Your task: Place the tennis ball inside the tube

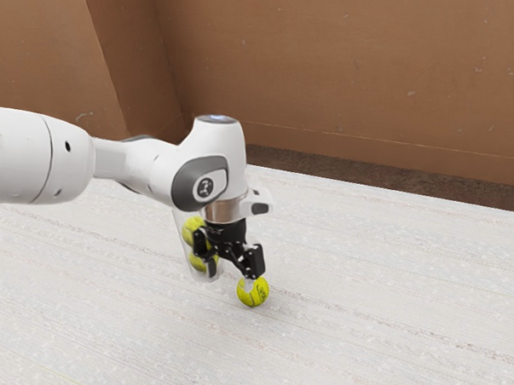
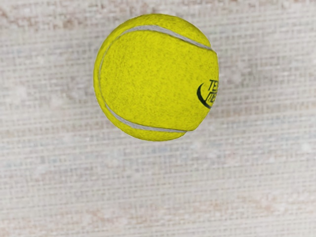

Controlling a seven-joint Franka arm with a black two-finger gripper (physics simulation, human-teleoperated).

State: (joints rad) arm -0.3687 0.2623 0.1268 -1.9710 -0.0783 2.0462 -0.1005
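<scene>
In the exterior view my gripper (image 1: 230,275) hangs fingers down, open, its two fingers standing well apart. A loose yellow tennis ball (image 1: 254,293) rests on the table just below the finger on the exterior view's right. Looking down, the wrist view has the same tennis ball (image 2: 153,81) whole, with pale seams and dark lettering. The transparent tube (image 1: 188,262) stands upright, partly hidden by the gripper, with yellow balls (image 1: 191,229) inside it, one above the other.
The whitish table (image 1: 373,307) stretches around the ball and tube. Behind its far edge runs a dark brown strip of floor (image 1: 359,178), and then a brown wall (image 1: 337,78).
</scene>
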